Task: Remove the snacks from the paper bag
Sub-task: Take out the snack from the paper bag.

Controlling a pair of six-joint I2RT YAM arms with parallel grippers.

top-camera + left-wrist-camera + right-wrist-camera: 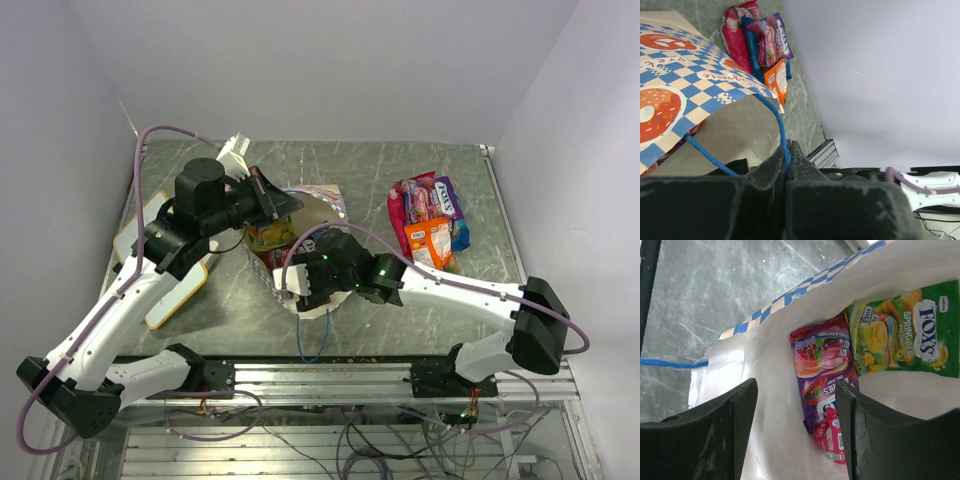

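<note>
Left gripper [789, 150]: pinched tight on the blue cord handle [781, 125], holding one side of the paper bag [685, 85] up and its mouth open.
Right gripper [796, 387]: jaws apart, nothing gripped; it sits inside the bag mouth, with the end of a purple packet [822, 370] lying between the two fingers.
Bag position: mid-table, between the two arms, opening toward the right arm.
Removed so far: a pile of snacks [430, 220] lies on the table [420, 165] to the right, well apart from the bag; pink, purple, blue and orange wrappers show.
Left inside: the purple packet, a green packet [905, 335] beside it, and a small red packet [832, 440] at the purple one's lower end.
Hidden contents: anything deeper in the bag cannot be seen.
Progress: judged past halfway; at least three packets remain.
Step in hand: likely closing on the purple packet.
</note>
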